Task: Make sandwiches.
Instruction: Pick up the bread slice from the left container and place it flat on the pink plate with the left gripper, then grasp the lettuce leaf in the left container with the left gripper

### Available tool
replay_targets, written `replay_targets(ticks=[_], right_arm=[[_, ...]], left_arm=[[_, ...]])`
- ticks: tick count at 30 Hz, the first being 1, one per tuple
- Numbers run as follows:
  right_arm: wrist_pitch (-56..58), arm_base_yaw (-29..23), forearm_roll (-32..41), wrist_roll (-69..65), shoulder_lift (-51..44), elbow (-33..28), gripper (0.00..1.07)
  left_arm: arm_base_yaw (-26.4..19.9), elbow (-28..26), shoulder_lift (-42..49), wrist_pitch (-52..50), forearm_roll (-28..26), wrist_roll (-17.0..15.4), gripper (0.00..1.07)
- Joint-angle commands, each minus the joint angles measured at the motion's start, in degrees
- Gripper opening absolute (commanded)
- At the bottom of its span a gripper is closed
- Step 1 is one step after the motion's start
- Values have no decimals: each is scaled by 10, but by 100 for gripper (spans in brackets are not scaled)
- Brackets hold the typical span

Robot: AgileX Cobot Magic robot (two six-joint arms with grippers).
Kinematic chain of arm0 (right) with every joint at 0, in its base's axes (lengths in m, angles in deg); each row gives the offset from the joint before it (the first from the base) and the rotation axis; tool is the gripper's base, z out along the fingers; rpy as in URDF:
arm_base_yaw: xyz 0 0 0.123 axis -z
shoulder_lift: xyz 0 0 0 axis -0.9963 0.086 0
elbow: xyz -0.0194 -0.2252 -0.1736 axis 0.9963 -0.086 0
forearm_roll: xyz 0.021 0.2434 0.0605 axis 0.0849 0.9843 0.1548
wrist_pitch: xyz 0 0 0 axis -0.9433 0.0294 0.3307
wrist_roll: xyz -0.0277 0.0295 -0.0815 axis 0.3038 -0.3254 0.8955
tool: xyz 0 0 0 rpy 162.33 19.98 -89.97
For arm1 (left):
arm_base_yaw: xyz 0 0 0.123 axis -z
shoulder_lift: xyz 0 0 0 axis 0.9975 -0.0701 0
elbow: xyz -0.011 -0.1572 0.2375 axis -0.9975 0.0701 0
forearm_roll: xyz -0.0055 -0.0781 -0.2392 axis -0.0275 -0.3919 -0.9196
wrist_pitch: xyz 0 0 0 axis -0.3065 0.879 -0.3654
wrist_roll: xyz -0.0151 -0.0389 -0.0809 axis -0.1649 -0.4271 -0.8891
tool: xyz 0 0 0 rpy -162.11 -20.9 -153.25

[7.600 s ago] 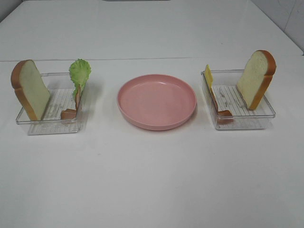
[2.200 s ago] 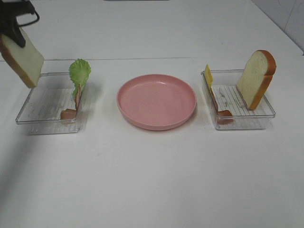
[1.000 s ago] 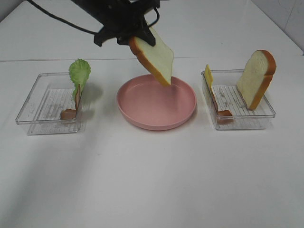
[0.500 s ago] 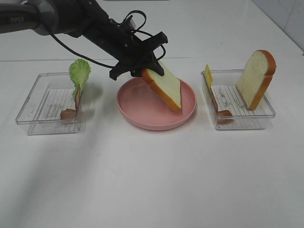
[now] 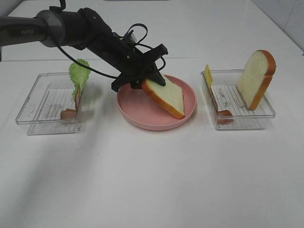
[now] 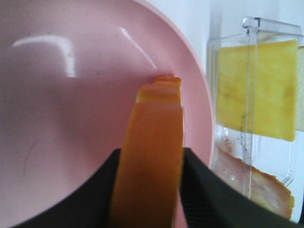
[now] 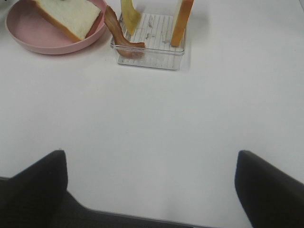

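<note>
my left gripper [image 5: 146,81] pinches the bread slice [image 5: 167,95] by its crust, ten o'clock over the pink plate [image 5: 137,113]; looks light, spongy. right gripper [image 7: 152,166] gapes empty.

**Colour record: white table [image 5: 152,180], mixed goods.**
Bread slice [image 5: 168,94] white, crust orange-brown, on plain pink plate [image 5: 135,114]; lettuce [image 5: 79,74] green; cheese [image 5: 208,76] yellow; meat strips [image 5: 69,113] brown-red; trays [image 5: 45,122] clear, floors fine-lined; arm [image 5: 76,29] black.
</note>
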Motion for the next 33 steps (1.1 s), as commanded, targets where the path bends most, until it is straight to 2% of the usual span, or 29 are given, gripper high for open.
replay_targets(ticks=[1,2,4,10,11,12,13,14,15,16,17,18,19,20,21,22,24,25,26,28,32,33], right_arm=[[-2,3,2,-4,-13,0,93],[-2,3,2,-4,-13,0,93],[-2,3,2,-4,-13,0,93],[-2,3,2,-4,-13,0,93],[-2,3,2,-4,-13,0,93],[-2,3,2,-4,-13,0,93],[-2,3,2,-4,-13,0,93],[-2,3,2,-4,-13,0,93],[-2,3,2,-4,-13,0,93],[-2,3,2,-4,-13,0,93],[-2,3,2,-4,-13,0,93],[-2,3,2,-4,-13,0,93],[-2,3,2,-4,-13,0,93],[-2,3,2,-4,-13,0,93],[-2,3,2,-4,-13,0,93],[-2,3,2,-4,-13,0,93],[-2,3,2,-4,-13,0,93],[-2,3,2,-4,-13,0,93],[-2,3,2,-4,-13,0,93],[-2,3,2,-4,-13,0,93],[-2,3,2,-4,-13,0,93],[-2,3,2,-4,-13,0,93]], left_arm=[[3,-3,2,9,26,-5,85],[3,-3,2,9,26,-5,85],[3,-3,3,9,32,3,102],[5,-10,7,17,55,-7,102],[6,-14,7,19,65,-18,102],[10,-26,7,23,87,-42,101],[10,-26,7,23,87,-42,101],[15,-43,7,29,124,-62,101],[15,-43,7,29,124,-62,101],[20,-55,7,33,148,-74,100],[29,-81,7,48,194,-99,100],[29,-81,7,48,194,-99,100],[34,-95,7,57,221,-114,100],[42,-118,6,76,279,-139,100],[42,-118,6,76,279,-139,100],[52,-133,6,90,331,-154,100],[57,-140,6,96,352,-159,100],[66,-150,6,112,402,-170,100],[66,-150,6,112,402,-170,100],[74,-158,6,130,450,-172,100],[76,-175,6,160,466,-168,100],[76,-194,6,191,470,-162,100]])
